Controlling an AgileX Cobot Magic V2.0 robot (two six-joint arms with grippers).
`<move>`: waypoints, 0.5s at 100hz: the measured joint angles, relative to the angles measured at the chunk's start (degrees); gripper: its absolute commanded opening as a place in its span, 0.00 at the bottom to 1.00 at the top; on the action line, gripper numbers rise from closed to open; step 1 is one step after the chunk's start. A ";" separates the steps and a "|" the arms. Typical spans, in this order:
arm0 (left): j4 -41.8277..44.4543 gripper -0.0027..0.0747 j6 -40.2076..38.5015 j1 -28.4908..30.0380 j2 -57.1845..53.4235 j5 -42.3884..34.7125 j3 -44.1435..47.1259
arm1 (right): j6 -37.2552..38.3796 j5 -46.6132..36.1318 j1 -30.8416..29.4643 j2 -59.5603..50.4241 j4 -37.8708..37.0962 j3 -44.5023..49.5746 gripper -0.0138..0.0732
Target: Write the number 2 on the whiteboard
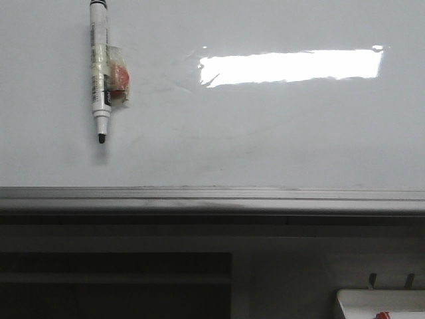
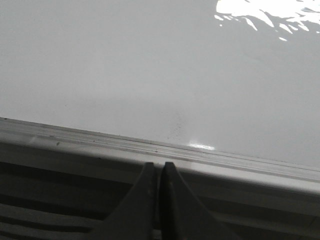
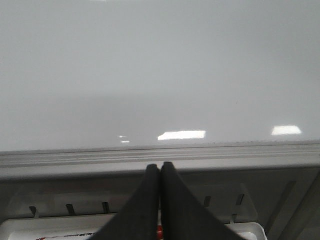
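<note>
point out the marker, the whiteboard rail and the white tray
marker [image 1: 99,73], front view, middle of the white barrel
rail [image 1: 212,198], front view, middle of the grey strip under the whiteboard [image 1: 265,133]
tray [image 1: 372,302], front view, bare white rim at lower right

The large glossy white whiteboard [image 1: 279,126] carries a bright white rectangular reflection; its metal bottom rail [image 1: 212,198] is grey. The slim marker [image 1: 99,70] is white-barrelled with black tip and cap; clear tape holds a red-orange piece [image 1: 118,78] beside it.
</note>
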 measured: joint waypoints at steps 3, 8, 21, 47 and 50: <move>0.00 0.01 0.00 0.00 0.00 0.00 0.00 | 0.00 0.00 0.00 0.00 0.00 0.00 0.10; 0.00 0.01 0.00 0.00 0.00 0.00 0.00 | 0.00 0.00 0.00 0.00 0.00 0.00 0.10; 0.00 0.01 0.00 0.00 0.00 0.00 0.00 | 0.00 0.00 0.00 0.00 0.00 0.00 0.10; 1.20 0.01 0.00 0.00 0.00 0.00 0.00 | 0.00 0.00 0.00 0.00 0.00 0.00 0.10; 1.25 0.01 0.00 0.00 0.00 0.00 0.00 | 0.00 0.00 0.00 0.00 0.00 0.00 0.10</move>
